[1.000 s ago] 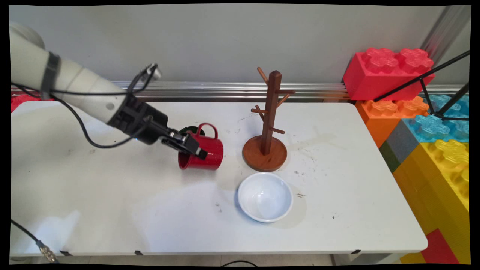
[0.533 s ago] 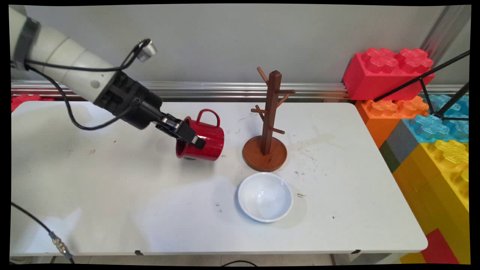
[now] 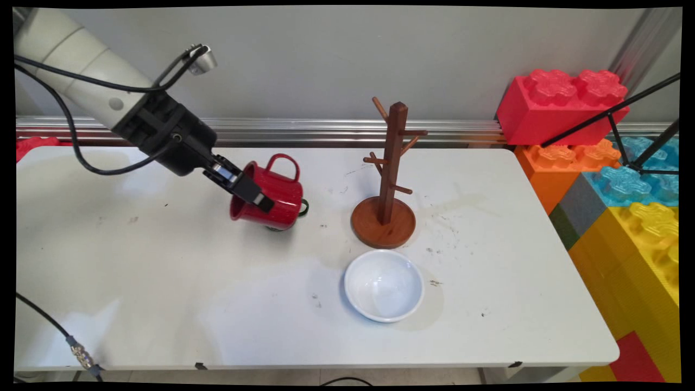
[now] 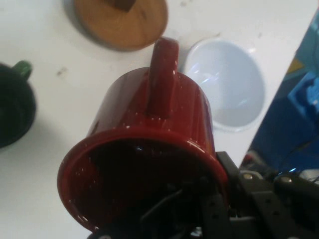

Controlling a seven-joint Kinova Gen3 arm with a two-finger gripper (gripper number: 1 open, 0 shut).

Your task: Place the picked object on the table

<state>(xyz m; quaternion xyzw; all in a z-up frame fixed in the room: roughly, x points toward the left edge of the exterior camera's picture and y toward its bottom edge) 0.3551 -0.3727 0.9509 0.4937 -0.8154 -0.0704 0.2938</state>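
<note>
The white table point(image 3: 163, 304) bears everything here, with big toy building blocks point(image 3: 608, 179) stacked off its right end. The white arm point(image 3: 76, 65) slants down from the upper left, black cables point(image 3: 70, 146) looping beneath it, its wrist angled down and to the right over the table's far middle.

A wooden mug tree point(image 3: 388, 179) stands upright on its round base, right of the arm's end and apart from it. A white bowl point(image 3: 384, 285) sits just in front of that base, near the table's front edge.

The black gripper point(image 3: 251, 194) is clamped on the rim of a red enamel mug point(image 3: 271, 198): one finger lies outside the wall, and the hand view shows the other inside the mouth. The mug hangs tilted above the table, mouth toward the arm, handle uppermost.

A dark green mug point(image 4: 15, 107) stands on the table beneath and behind the red one, mostly hidden in the main view.

No lettering can be read anywhere.
</note>
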